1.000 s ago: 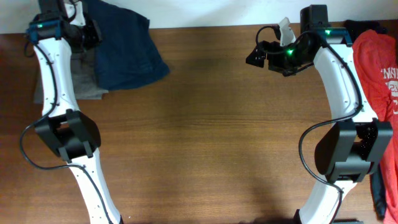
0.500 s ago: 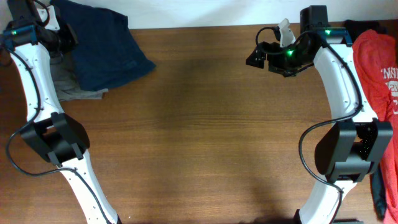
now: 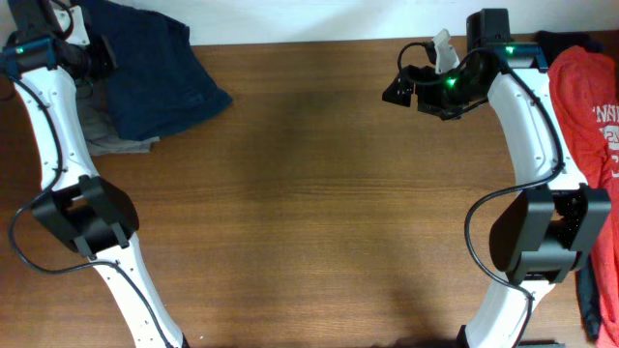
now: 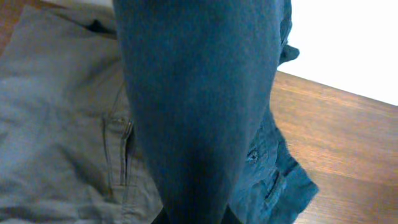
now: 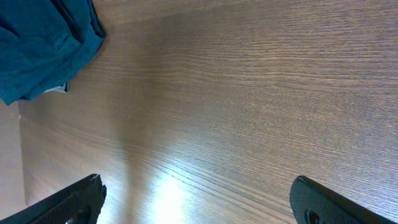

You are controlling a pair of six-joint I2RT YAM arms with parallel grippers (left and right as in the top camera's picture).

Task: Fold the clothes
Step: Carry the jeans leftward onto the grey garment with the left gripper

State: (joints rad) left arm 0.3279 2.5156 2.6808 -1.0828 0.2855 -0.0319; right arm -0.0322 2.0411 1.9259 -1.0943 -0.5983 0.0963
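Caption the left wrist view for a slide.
Navy garment drawn up toward the camera, grey-khaki garment lying beside it on the wooden table.

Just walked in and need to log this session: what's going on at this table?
Two robot arms are working on folding clothes. The left gripper is shut on a dark navy blue cloth garment, bunched at the far-left corner of the wooden table, partly over a grey-khaki cloth garment. The right gripper hovers with jaws open above bare wood, holding nothing. A red white-lettered T-shirt lies at the right edge. Only the grey-khaki garment looks folded so far.
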